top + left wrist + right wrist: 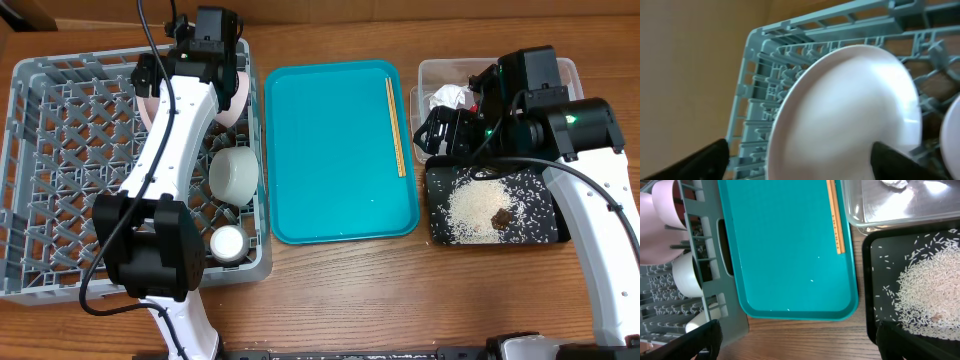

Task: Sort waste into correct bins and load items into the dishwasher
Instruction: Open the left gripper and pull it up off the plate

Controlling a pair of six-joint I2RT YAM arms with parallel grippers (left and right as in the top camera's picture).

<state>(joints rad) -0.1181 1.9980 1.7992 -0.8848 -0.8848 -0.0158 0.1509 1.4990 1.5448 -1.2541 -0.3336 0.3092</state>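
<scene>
Pale pink, the plate (pixel 840 115) stands on edge among the pegs at the far right corner of the rack (pixel 60 150), with a second dish (pixel 951 132) just beside it. The left tool (pixel 800 150) straddles the plate with its jaws spread wide. One finger is plainly apart from the rim and the other overlaps it in the wrist view, so it reads as released, though a light touch on that side cannot be ruled out. The step in hand appears to be leaving the plate seated. Done well, that means drawing the tool back along the plate's own plane rather than sideways, since a sideways brush could tip it onto its neighbour. The right tool (pixel 797 330) is also released and holds nothing. It hovers by the right edge of the teal tray (pixel 330 200), near the clear container and the black tray (pixel 540 235) of rice (pixel 470 210). The chopsticks (pixel 835 220) lie flat along the teal tray's right edge, not yet loaded. They are thin and close to the raised rim, so a good pick would likely come in low, cross both sticks at once and leave finger room on the rim side. The bowl (pixel 235 172) and cup (pixel 227 243) already sit in the rack.
</scene>
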